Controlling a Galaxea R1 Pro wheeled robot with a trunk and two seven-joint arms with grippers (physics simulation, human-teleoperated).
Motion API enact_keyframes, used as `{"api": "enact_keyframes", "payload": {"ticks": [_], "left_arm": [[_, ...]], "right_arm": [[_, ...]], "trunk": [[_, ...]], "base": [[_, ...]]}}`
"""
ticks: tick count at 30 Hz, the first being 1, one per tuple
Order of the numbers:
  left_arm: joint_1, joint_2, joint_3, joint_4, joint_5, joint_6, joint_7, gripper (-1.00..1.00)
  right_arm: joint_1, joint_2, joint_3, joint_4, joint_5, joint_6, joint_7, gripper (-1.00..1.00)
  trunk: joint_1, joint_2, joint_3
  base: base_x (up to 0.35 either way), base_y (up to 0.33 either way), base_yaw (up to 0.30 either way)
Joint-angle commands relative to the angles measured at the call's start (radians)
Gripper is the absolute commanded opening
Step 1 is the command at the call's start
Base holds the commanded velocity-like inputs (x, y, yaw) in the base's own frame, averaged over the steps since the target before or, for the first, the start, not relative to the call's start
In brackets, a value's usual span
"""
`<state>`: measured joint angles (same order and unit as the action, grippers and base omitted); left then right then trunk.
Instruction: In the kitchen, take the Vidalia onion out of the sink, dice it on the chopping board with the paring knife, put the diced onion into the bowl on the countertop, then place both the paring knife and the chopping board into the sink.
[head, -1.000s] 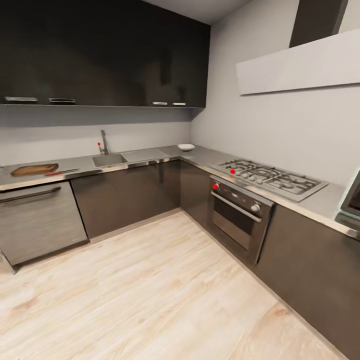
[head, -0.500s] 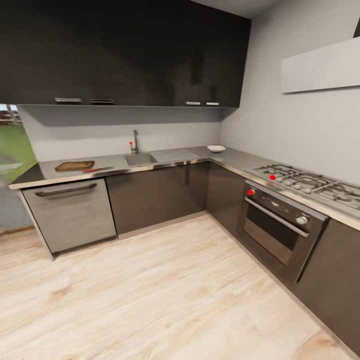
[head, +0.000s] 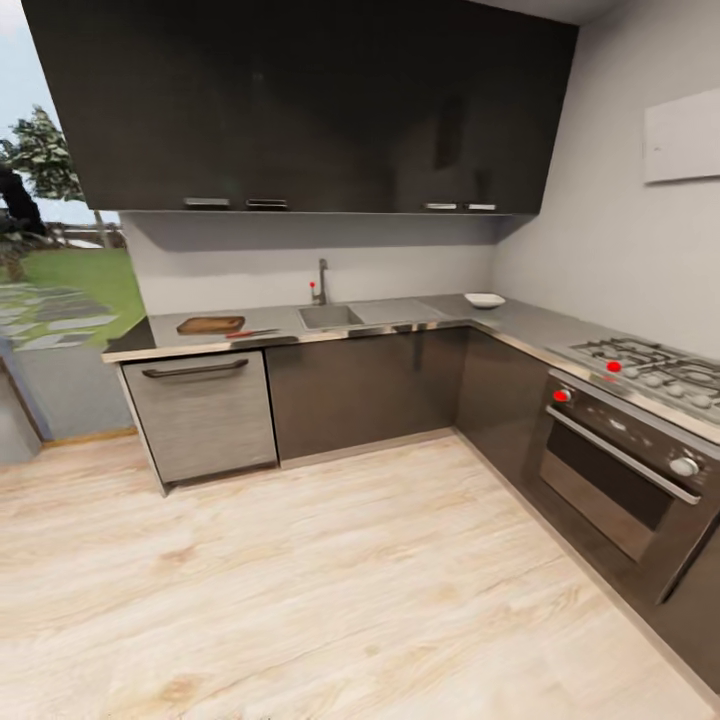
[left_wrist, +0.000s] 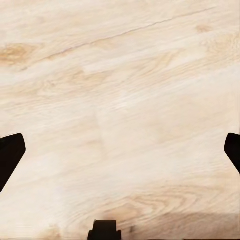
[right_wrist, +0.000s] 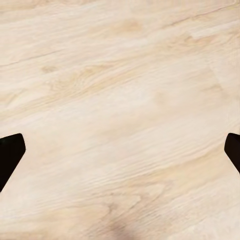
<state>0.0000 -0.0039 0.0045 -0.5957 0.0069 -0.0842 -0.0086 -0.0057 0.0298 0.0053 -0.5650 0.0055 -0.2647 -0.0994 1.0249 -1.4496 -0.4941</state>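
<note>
From across the room, the head view takes in an L-shaped kitchen with a grey bench (head: 530, 322) running along the far wall and turning down the right side, over dark cabinets. The sink (head: 331, 317) is set into the far stretch of the bench, with its tap (head: 321, 282) standing at the back edge and a flat drainboard beside it toward the corner. The brown board (head: 210, 324) lies flat on the bench near its left end, above a steel-fronted drawer unit (head: 203, 413), well apart from the sink. The knife (head: 252, 333) with its red handle lies just beside the board, between the board and the sink. The white bowl (head: 484, 299) sits near the corner of the bench, on the other side of the sink. The onion is too small to make out at this range. Along the right run are a gas hob (head: 655, 366) and an oven (head: 625, 474) with silvery knobs. Pale wooden floor (head: 330, 580) spreads in front. In each wrist view, the left tool (left_wrist: 120, 150) and the right tool (right_wrist: 120, 150) have their dark fingertips spread wide apart over the floor, with nothing between them.
</note>
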Motion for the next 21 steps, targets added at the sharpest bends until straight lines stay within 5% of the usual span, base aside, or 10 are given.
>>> {"api": "enact_keyframes", "payload": {"ticks": [1,21], "left_arm": [[0.000,0.000,0.001,0.000,0.001,-0.002,-0.001,1.00],[0.000,0.000,0.003,0.019,-0.001,-0.002,-0.002,1.00]], "right_arm": [[0.000,0.000,0.001,0.001,0.001,-0.003,-0.004,1.00],[0.000,0.001,0.002,0.001,0.001,-0.002,-0.004,1.00]], "trunk": [[0.000,0.000,-0.001],[0.000,0.000,-0.001]], "base": [[0.108,-0.147,0.277],[0.250,-0.100,0.277]]}}
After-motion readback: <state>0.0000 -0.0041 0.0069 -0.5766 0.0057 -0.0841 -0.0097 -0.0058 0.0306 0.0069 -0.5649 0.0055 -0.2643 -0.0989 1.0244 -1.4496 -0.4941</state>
